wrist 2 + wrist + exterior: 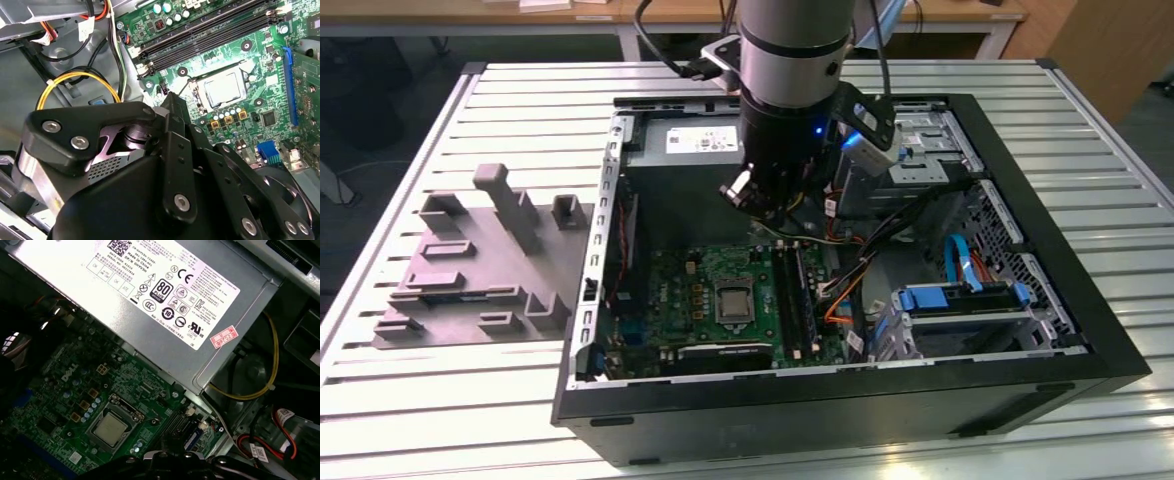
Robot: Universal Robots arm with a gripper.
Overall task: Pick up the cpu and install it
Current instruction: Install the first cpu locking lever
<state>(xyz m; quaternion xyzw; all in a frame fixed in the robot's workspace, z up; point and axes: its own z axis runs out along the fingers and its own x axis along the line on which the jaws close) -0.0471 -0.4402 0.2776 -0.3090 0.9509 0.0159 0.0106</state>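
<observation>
The cpu (225, 89) is a pale silver square lying flat inside the metal-framed socket of the green board (250, 55), which sits in the open computer case (1067, 330). The first wrist view shows the cpu (111, 430) too, and in the exterior view it (734, 303) sits mid-board. My gripper (755, 195) hangs above the board's far end, close to the power-supply box (687, 140), apart from the cpu. Its black linkage (167, 107) covers the near part of the second wrist view. I see nothing held in it.
A grey moulded tray (474, 265) with upright posts rests on the slatted table at the exterior view's left. Inside the case are yellow and orange cables (75, 82), black memory slots (210, 32) and a drive cage with blue parts (961, 300).
</observation>
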